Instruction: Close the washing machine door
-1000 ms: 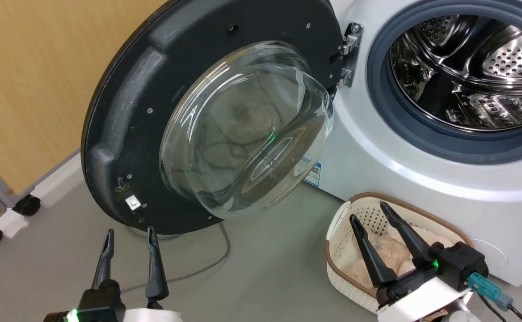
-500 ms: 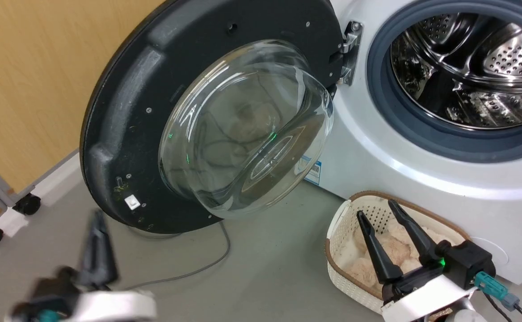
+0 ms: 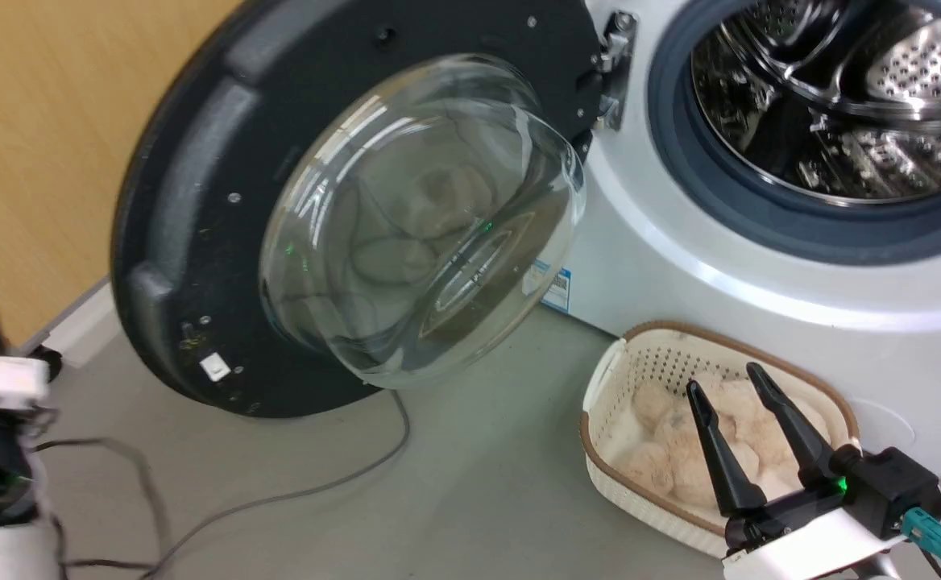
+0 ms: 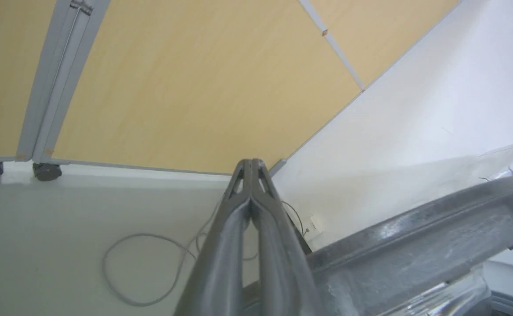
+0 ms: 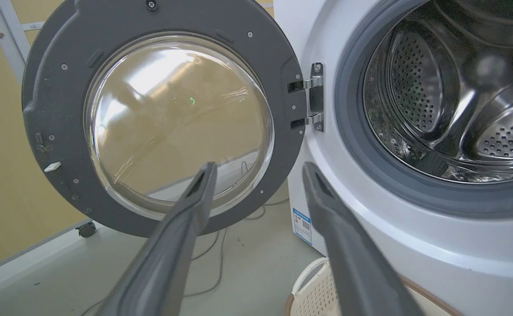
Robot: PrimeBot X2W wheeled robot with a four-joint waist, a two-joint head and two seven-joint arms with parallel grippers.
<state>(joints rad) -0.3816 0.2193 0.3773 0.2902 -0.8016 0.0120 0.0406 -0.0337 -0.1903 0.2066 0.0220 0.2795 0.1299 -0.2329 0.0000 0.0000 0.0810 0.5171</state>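
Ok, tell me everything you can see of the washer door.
The door is a round black plastic-looking disc with a bulging clear glass bowl, small screws and a white tab. It stands wide open, hung on a metal hinge from the washer. The shut left gripper is near its rim; contact unclear.

At right, the washing machine [image 3: 680, 266], with the drum [image 3: 825, 97] inside its porthole. Left of the porthole, on the hinge [image 3: 611, 72], the washing machine door [image 3: 196, 201] — standing wide open, out in front of the wall [image 3: 35, 121]. On the floor [image 3: 478, 499] before the machine, close to its front, the basket [image 3: 599, 387] with plush toys [image 3: 664, 451] in it. Above the basket, the right claw [image 3: 722, 379]. From under the door forward across the floor, a cable [image 3: 309, 491]. Left of the door's free edge — the left claw [image 4: 251, 164], near the wall.
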